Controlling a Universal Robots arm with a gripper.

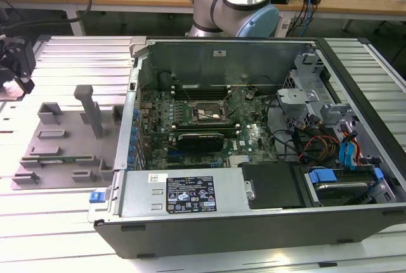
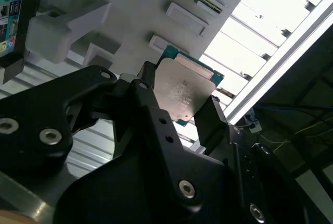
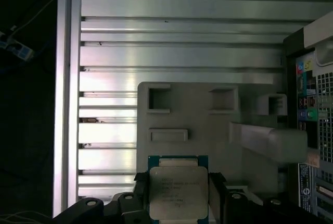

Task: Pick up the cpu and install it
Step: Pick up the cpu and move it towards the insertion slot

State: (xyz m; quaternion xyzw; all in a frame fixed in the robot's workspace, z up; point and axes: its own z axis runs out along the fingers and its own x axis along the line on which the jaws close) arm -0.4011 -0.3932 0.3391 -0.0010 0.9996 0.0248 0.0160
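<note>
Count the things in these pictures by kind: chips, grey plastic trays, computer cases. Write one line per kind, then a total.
Chips: 1, held in the gripper
Grey plastic trays: 1
Computer cases: 1, open
Total: 3

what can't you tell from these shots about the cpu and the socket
- Underside of the cpu: it faces away in both wrist views.
- Cpu edges: the gripper covers two sides, and one edge runs off the picture in the first wrist view.
- Socket: too small in the exterior view to tell whether it is open or empty.
</note>
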